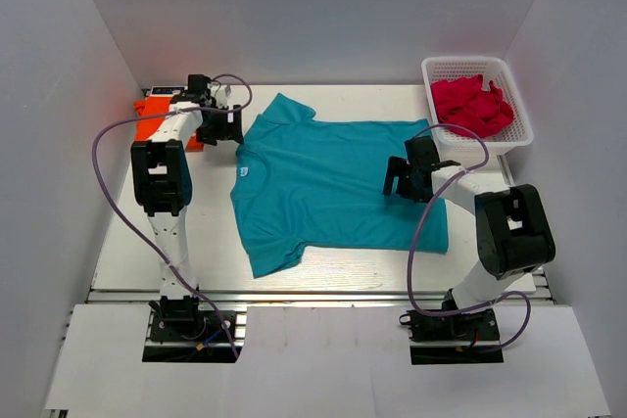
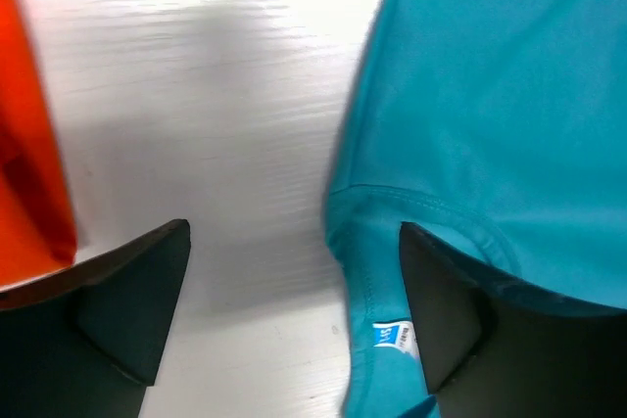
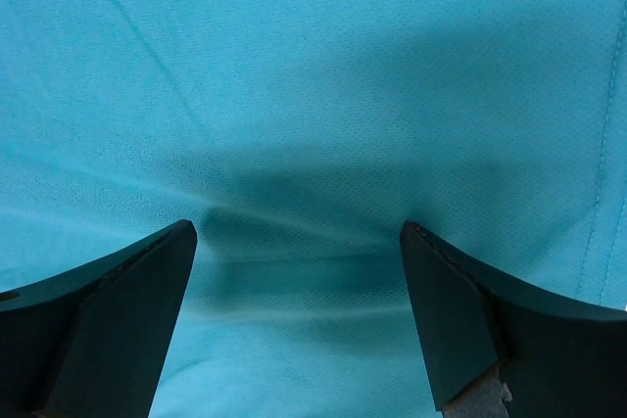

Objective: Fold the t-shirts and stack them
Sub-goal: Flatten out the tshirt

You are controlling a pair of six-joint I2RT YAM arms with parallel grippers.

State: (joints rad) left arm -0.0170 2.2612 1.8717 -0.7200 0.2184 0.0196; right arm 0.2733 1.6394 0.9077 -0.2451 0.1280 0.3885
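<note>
The right tool hangs wide open just above the teal t-shirt, gripping nothing. The left tool is also spread wide and empty, straddling the shirt's collar edge. The shirt lies flat in the middle of the desk. The orange t-shirt sits at the far left corner.

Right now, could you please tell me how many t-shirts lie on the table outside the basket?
2: the teal t-shirt spread flat mid-table, and the orange t-shirt at the far left corner. The crumpled red fabric in the white basket may hide more.
</note>
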